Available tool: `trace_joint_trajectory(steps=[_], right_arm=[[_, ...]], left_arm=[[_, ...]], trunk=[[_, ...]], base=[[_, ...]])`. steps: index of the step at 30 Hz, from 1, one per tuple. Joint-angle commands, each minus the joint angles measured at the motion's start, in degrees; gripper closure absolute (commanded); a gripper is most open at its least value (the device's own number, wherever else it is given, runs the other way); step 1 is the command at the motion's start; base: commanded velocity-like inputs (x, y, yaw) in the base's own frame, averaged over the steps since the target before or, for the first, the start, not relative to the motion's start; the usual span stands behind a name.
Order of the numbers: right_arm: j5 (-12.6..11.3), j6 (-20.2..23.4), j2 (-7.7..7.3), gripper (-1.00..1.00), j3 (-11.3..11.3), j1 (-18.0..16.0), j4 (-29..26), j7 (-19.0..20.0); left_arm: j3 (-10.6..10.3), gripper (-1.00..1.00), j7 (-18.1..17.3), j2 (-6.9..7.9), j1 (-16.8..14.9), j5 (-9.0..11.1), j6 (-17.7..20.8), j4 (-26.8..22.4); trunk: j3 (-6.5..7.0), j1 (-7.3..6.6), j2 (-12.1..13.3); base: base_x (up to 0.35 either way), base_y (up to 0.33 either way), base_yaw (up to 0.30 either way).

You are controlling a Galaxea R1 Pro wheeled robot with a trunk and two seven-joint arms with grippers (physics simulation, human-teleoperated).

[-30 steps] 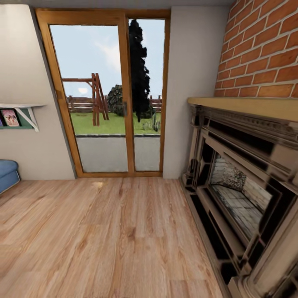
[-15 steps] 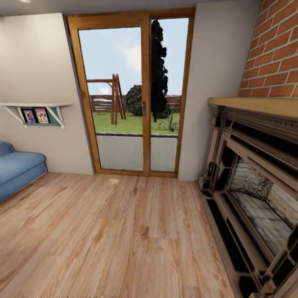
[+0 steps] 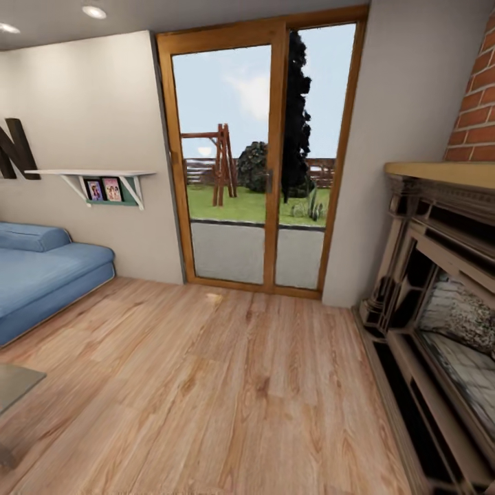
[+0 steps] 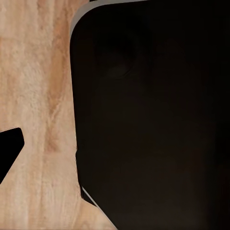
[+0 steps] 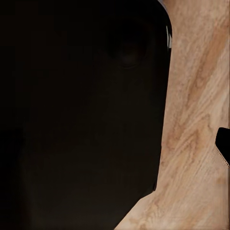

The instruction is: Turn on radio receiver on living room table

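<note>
Both hands hang low over the plank floor (image 4: pixel 43 96), probably tucked in for driving; I cannot tell how wide they are. A grey table (image 3: pixel 14 385) corner shows before the blue sofa (image 3: pixel 48 275). The radio is not visible yet.

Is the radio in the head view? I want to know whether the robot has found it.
No: it shows the sofa, glass door and fireplace.

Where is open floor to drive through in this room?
The light wood plank floor lies bare between the blue sofa and the dark ornate fireplace, up to the wood-framed glass door. A glossy grey table corner crowds the near left.
</note>
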Motion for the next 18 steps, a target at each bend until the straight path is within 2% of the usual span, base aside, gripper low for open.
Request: trace_joint_trajectory(steps=[1,18], right_arm=[[0.0,0.0,0.01,-1.00,0.0,0.0,0.0,0.0],[0.0,0.0,-0.02,-1.00,0.0,0.0,0.0,0.0]], left_arm=[[0.0,-1.00,0.0,0.01,0.0,0.0,0.0,0.0],[0.0,-1.00,0.0,-0.02,0.0,0.0,0.0,0.0]], trunk=[[0.00,0.00,0.0],[0.00,0.00,0.0]], base=[[0.000,0.000,0.274],[0.000,0.000,0.274]])
